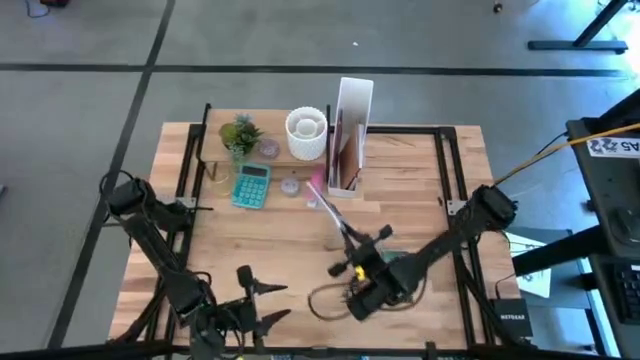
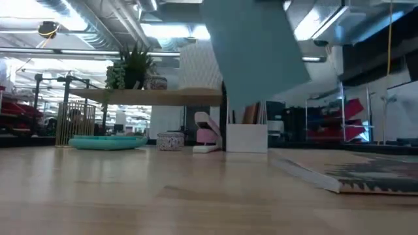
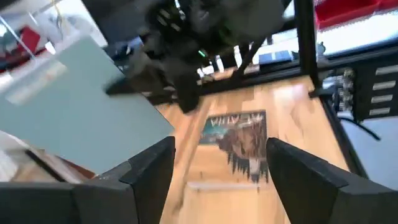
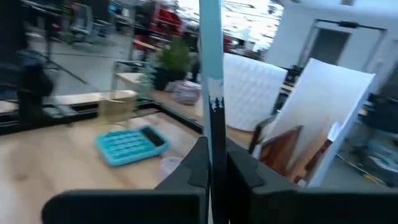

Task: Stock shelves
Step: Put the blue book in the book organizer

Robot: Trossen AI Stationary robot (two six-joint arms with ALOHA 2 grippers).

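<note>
Clamped edge-on in our right tool (image 4: 211, 163), a thin teal book (image 4: 210, 74) hung above open bench (image 1: 280, 245). Our left tool (image 3: 214, 168) waited released near the front edge; the shelves (image 1: 265, 150) stood at the back.

1. Both arms are dark, nearly black, made of thick rounded segments with round joints.
2. The left gripper (image 1: 262, 302) has two thin, dark, pointed fingers (image 3: 149, 168) with flat inner faces.
3. The right gripper (image 1: 352, 268) carries small yellow parts close to its fingers.
4. A thin brown cable loops out from the right arm's wrist.
5. A small green light shows on the right arm's wrist.
</note>
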